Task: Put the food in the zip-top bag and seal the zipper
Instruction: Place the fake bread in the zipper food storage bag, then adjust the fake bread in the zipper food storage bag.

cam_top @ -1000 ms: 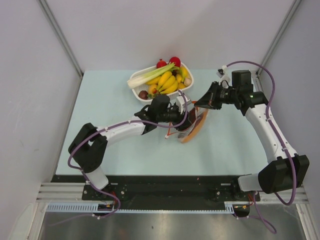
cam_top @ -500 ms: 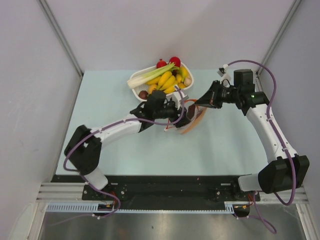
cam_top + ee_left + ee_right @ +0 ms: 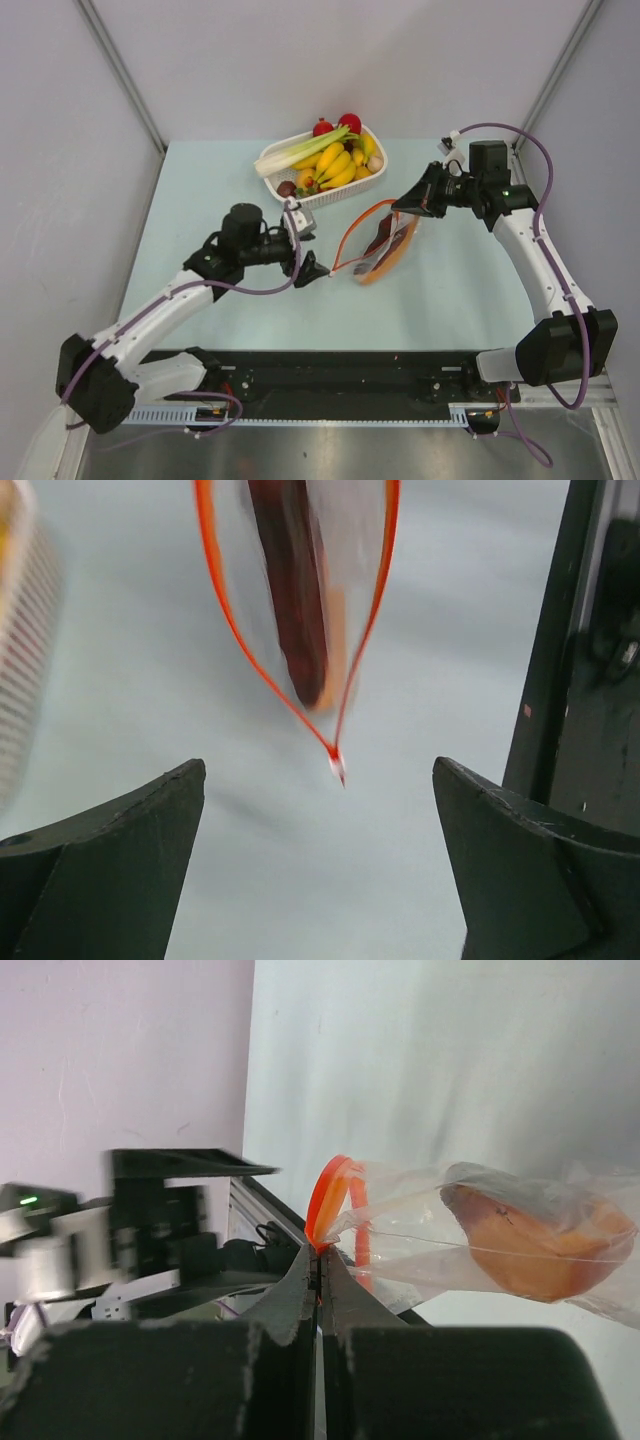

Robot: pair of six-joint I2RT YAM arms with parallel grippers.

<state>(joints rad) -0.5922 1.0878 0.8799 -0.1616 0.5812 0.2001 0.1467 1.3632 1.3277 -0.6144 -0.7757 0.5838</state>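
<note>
The clear zip-top bag (image 3: 388, 247) hangs over the table's middle, and my right gripper (image 3: 408, 208) is shut on the far end of its orange-red zipper (image 3: 350, 235). In the right wrist view the jaws (image 3: 318, 1252) pinch the zipper (image 3: 330, 1195). An orange piece (image 3: 540, 1245) lies in the bag (image 3: 470, 1210). The mouth gapes toward my left gripper (image 3: 308, 252), which is open and empty, a short way left of the bag. The left wrist view shows a dark purple-brown vegetable (image 3: 295, 610) inside the bag, between the zipper's (image 3: 225, 610) two sides. More food, a yellow banana bunch (image 3: 335, 165), lies in the basket.
The white slatted basket (image 3: 372, 178) stands at the back centre, holding a green-white leek (image 3: 300, 152) and red pieces (image 3: 349, 122). Its slats show at the left edge (image 3: 30, 680) of the left wrist view. Grey walls close in the pale blue table (image 3: 460, 300).
My left gripper opened wide and drew back to the left, away from the bag's mouth. The dark vegetable stayed in the bag. The right gripper kept its hold in place.
</note>
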